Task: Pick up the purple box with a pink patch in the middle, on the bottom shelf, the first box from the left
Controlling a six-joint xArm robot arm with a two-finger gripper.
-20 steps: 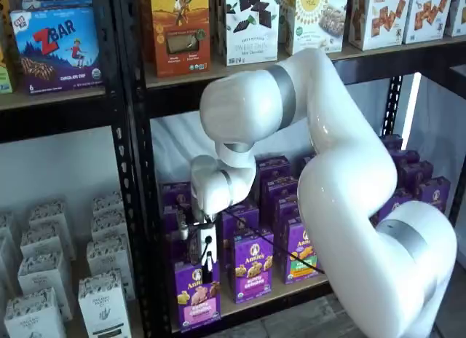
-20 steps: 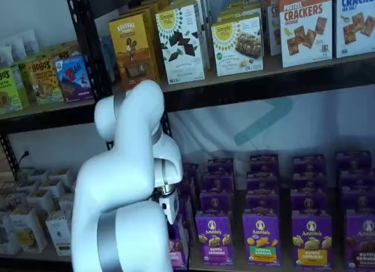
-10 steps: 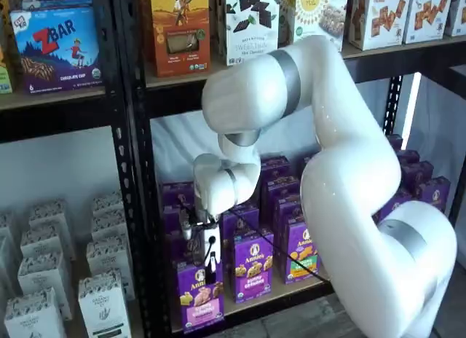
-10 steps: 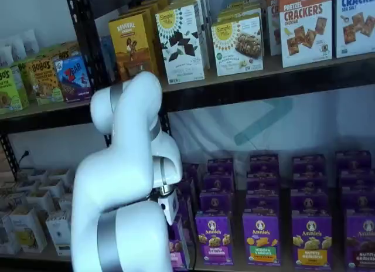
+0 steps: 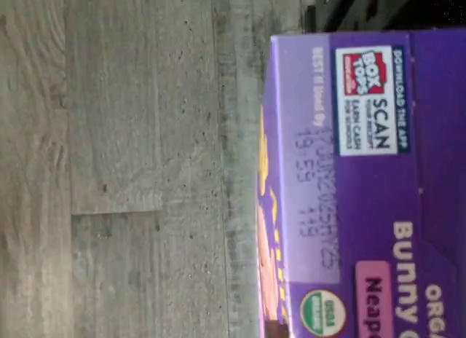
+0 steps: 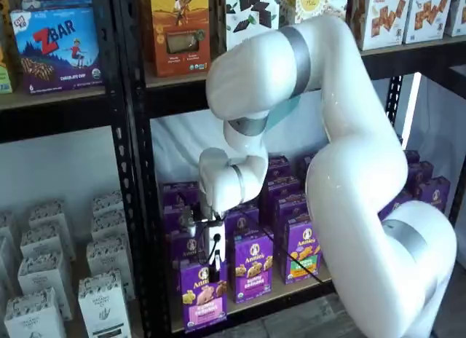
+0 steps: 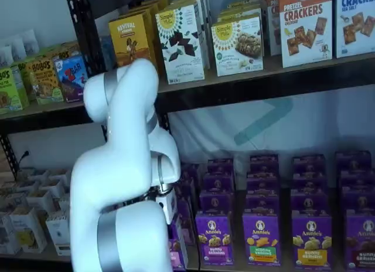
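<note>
While the purple box (image 6: 203, 294) stands upright at the front edge of the bottom shelf (image 6: 291, 285), my gripper (image 6: 212, 262) is lowered around it, fingers closed on its sides.

Purple cartons, white arm, tan board.
You see the purple box (image 6: 203, 294) with a pink panel and tan snack shapes; in the wrist view its top (image 5: 378, 185) shows a red-and-white patch and green seal. Arm (image 6: 349, 156) white, grey-banded; gripper (image 6: 213, 259) fingers black.
</note>
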